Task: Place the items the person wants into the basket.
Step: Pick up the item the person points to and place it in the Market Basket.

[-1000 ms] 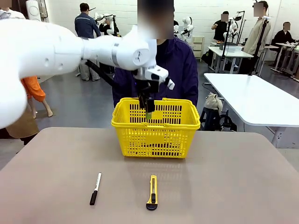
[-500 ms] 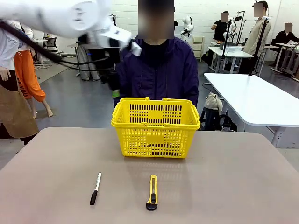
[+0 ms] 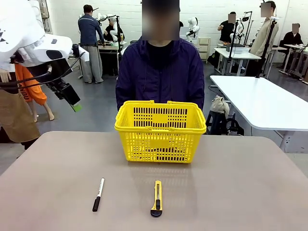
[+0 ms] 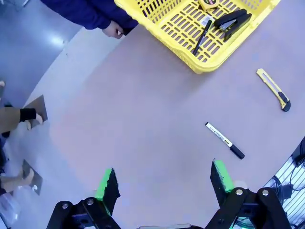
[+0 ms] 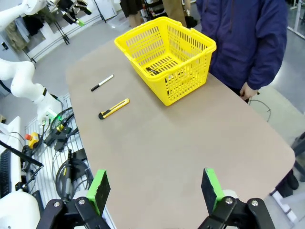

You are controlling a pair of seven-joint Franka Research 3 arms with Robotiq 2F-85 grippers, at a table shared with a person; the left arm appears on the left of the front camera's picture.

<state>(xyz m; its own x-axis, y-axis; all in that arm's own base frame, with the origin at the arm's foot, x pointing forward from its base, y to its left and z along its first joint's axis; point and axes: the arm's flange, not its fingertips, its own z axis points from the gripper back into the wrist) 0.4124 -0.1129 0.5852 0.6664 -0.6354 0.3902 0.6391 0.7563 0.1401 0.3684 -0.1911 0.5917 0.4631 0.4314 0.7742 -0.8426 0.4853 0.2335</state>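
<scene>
The yellow basket (image 3: 159, 144) stands at the table's far middle, in front of the person (image 3: 160, 72). The left wrist view looks down into the basket (image 4: 204, 67): a black pen (image 4: 202, 36), a black stapler (image 4: 231, 21) and a yellow-and-black tape measure (image 4: 209, 5) lie on its floor. My left gripper (image 3: 73, 100) hangs open and empty high at the left, over the table's left part. From above, the left gripper (image 4: 164, 181) has bare table between its green pads. My right gripper (image 5: 155, 188) is open and empty, high over the table's right part, far from the basket (image 5: 183, 81).
A white marker (image 3: 98, 194) with a black cap and a yellow-and-black utility knife (image 3: 157, 198) lie on the near table, in front of the basket. The person's hands (image 4: 114, 31) rest at the far table edge. Other tables and people stand farther back.
My left arm has risen out of the basket and swung away to the left, still over the table, its gripper open throughout. The marker and knife have not moved.
</scene>
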